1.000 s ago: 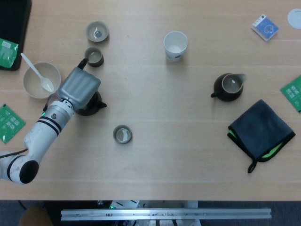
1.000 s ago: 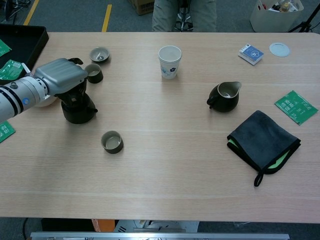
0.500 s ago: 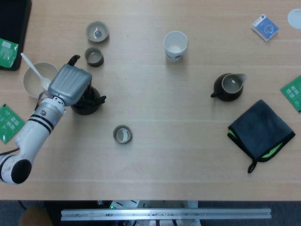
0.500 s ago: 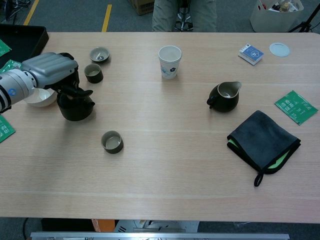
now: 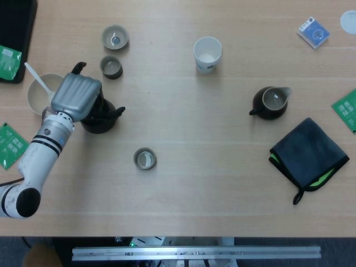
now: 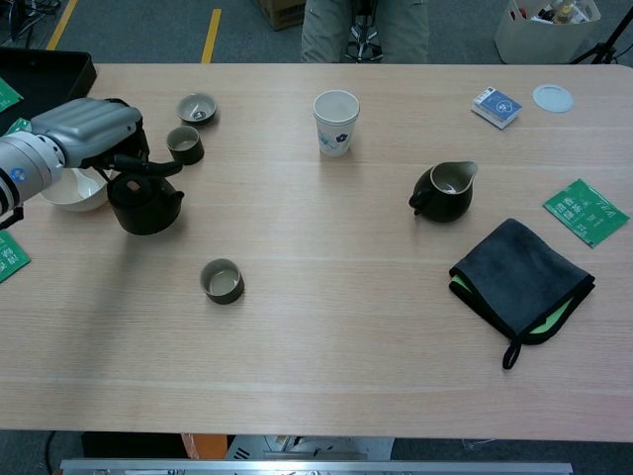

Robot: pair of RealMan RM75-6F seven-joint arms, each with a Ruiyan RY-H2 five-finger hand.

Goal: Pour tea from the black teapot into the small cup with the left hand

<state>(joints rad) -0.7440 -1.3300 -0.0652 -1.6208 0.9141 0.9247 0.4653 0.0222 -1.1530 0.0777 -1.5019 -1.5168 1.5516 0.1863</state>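
The black teapot (image 5: 101, 118) (image 6: 145, 204) is held just above the left of the table, its spout pointing right. My left hand (image 5: 77, 97) (image 6: 87, 128) is at the pot's left side and grips it, dark fingers (image 6: 138, 164) reaching over its top; the handle is hidden under the hand. A small cup (image 5: 144, 159) (image 6: 222, 280) stands alone on the table, nearer the front edge and to the right of the pot, apart from it. My right hand shows in neither view.
Two more small cups (image 5: 111, 67) (image 5: 115, 37) stand behind the pot, and a bowl with a white spoon (image 5: 40, 92) sits left of the hand. A paper cup (image 5: 207, 54), a dark pitcher (image 5: 270, 102) and a folded dark cloth (image 5: 307, 154) lie further right.
My left hand has swung left and toward the back of the table, and the teapot has shifted slightly the same way with it. More of the pot now shows.
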